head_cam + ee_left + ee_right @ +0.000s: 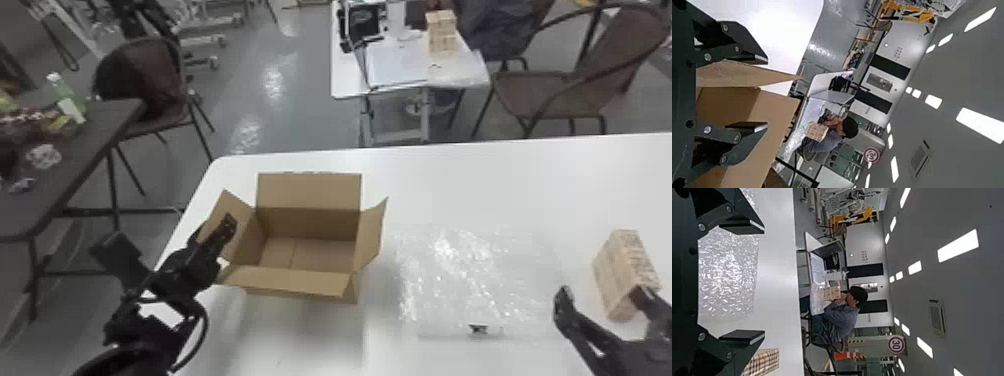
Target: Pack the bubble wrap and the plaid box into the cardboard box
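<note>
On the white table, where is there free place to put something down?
The widest patch of bare table lies beyond the bubble wrap, right of the cardboard box. A smaller one lies on that box's near side, left of the wrap. It is crowded around the plaid box, where the right gripper is, and at the cardboard box's left flap, by the left gripper.

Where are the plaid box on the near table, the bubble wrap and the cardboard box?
Plaid box (611, 277): head view, on its left-hand face.
Bubble wrap (462, 272): head view, near the middle of the sheet.
Cardboard box (308, 191): head view, on its far flap.
</note>
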You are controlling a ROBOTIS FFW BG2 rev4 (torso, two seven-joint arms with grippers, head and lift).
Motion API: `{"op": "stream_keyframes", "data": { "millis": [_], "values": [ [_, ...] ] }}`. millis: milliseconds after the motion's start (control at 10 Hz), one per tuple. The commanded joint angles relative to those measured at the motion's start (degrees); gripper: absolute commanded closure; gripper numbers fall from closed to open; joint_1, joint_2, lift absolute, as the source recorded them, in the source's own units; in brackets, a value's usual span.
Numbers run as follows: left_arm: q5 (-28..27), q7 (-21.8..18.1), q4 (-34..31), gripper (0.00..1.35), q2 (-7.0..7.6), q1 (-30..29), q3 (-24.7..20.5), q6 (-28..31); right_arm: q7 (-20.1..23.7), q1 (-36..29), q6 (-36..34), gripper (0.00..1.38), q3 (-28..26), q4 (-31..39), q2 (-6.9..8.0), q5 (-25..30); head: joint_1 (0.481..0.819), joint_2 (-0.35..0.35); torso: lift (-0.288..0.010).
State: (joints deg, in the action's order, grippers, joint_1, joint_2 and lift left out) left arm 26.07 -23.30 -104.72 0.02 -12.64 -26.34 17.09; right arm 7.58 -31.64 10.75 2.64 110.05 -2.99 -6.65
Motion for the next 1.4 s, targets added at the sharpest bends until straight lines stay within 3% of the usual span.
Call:
{"op": "stream_keyframes", "data": {
  "millis": [0, 300, 500, 700, 900, 1100, 1200, 1300],
  "values": [
    [0.38, 0.71, -0.22, 1.21, -0.17, -0.37, -0.12, -0.83, 0.07, -0.09, -0.2, 0.34, 0.0, -0.01, 0.0, -0.11, 0.695, 0.233, -0.102],
    [1.44, 2.3, -0.57, 1.21, -0.17, -1.34, 0.76, -0.04, 0.25, -0.09, -0.2, 0.34, 0.0, -0.1, 0.0, -0.29, 0.695, 0.242, -0.102],
    [4.16, 5.28, -0.75, 1.21, -0.17, -2.75, 2.52, -3.64, 0.34, -0.09, -0.38, 0.34, 0.0, -0.1, -0.09, -0.47, 0.695, 0.236, -0.102],
    [8.73, 13.72, -0.75, 1.21, -0.17, -6.0, 8.14, -14.1, 0.42, -0.09, -0.64, 0.34, 0.0, -0.1, -0.09, -0.73, 0.695, 0.241, -0.102],
    [11.63, 24.71, -1.1, 1.21, -0.17, -9.69, 15.53, -25.79, 0.42, -0.17, -0.64, 0.34, 0.0, -0.1, -0.18, -0.99, 0.695, 0.244, -0.102],
    [11.9, 34.9, -1.1, 1.21, -0.17, -12.5, 22.38, -36.6, 0.42, -0.17, -0.99, 0.34, 0.0, -0.1, -0.18, -1.61, 0.695, 0.24, -0.102],
    [11.46, 40.53, -0.75, 1.21, 0.68, -13.56, 25.99, -42.84, 0.42, -0.09, -1.87, 0.34, 0.0, 0.17, -0.09, -2.05, 0.695, 0.24, -0.102],
    [10.58, 45.71, 0.4, 1.21, 2.7, -13.82, 29.41, -48.91, 0.42, 0.18, -3.02, 0.33, 0.0, 0.61, -0.18, -2.4, 0.695, 0.243, -0.102]
  ]
}}
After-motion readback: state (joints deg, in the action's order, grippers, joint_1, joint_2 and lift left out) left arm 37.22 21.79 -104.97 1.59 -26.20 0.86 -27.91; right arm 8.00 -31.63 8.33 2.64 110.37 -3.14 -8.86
